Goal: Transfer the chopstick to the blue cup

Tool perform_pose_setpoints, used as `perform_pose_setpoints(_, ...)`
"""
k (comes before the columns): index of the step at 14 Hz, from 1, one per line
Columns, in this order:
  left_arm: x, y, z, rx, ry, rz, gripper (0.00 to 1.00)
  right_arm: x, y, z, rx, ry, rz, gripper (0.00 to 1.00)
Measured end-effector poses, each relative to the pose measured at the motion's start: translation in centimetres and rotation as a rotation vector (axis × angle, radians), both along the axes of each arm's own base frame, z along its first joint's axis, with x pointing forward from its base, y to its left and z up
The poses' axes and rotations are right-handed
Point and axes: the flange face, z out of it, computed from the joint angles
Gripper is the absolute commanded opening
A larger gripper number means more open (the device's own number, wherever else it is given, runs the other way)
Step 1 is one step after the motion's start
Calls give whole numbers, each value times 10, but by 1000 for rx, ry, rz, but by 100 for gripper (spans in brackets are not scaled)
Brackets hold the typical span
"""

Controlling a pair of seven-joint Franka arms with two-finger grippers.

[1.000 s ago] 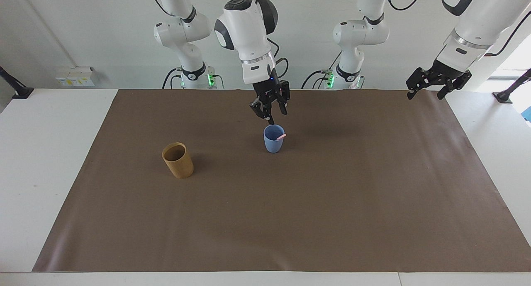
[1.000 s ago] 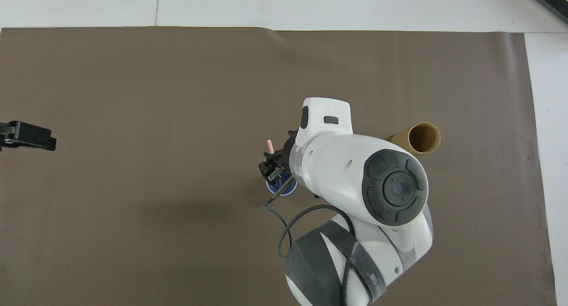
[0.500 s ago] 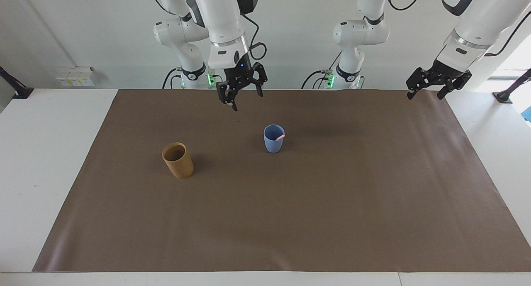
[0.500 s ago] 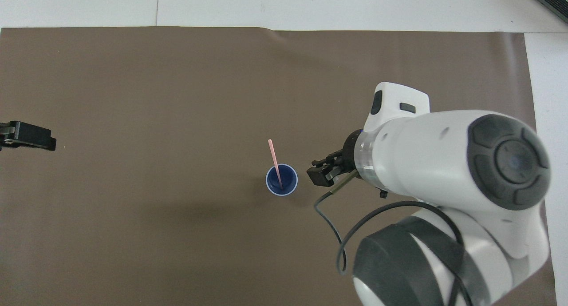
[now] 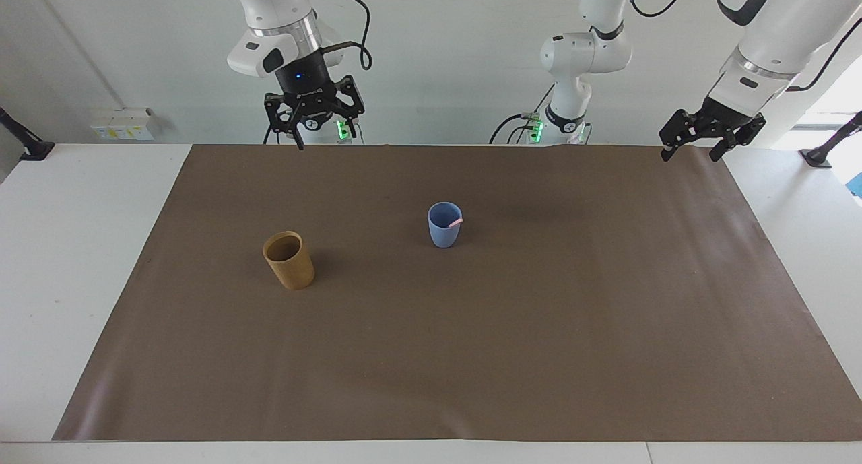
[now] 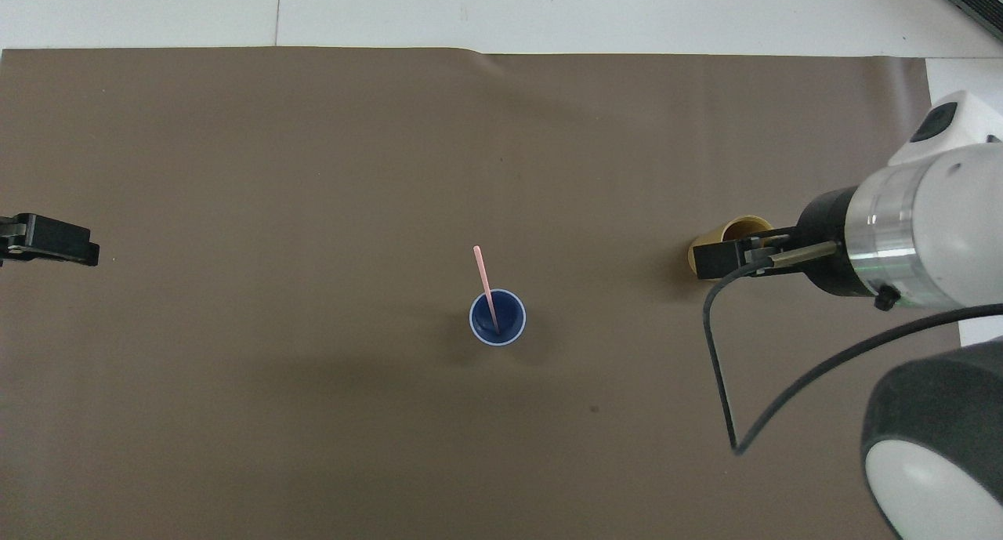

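Chopstick (image 6: 487,285) thin pink rod leaning in smooth matte blue cup (image 5: 444,227), both pincers spread, holding nothing, left pincer (image 5: 697,139), right pincer (image 5: 311,117)

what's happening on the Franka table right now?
Nothing is being held. The chopstick stands in the blue cup, leaning on its rim, near the middle of the brown mat. The right gripper is up in the air over the tan cup's side of the mat, fingers open and empty. The left gripper waits, open, over the mat's corner at its own end. A tan cup stands toward the right arm's end.
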Motion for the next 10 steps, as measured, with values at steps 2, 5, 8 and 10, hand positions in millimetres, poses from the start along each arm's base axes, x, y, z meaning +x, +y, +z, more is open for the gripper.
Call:
perform_pose_setpoints(2, 0, 0, 0, 0, 0, 0, 100, 7, -13, 1, -79, 23, -84, 100)
perform_pose_setpoints(5, 0, 0, 0, 0, 0, 0, 100, 10, -25, -8, -136, 69, -133, 100)
perform_pose_setpoints(8, 0, 0, 0, 0, 0, 0, 100, -4, -39, -21, -151, 122, -158, 100)
perform_pose_setpoints(10, 0, 0, 0, 0, 0, 0, 100, -8, -49, -24, -130, 136, -179, 100)
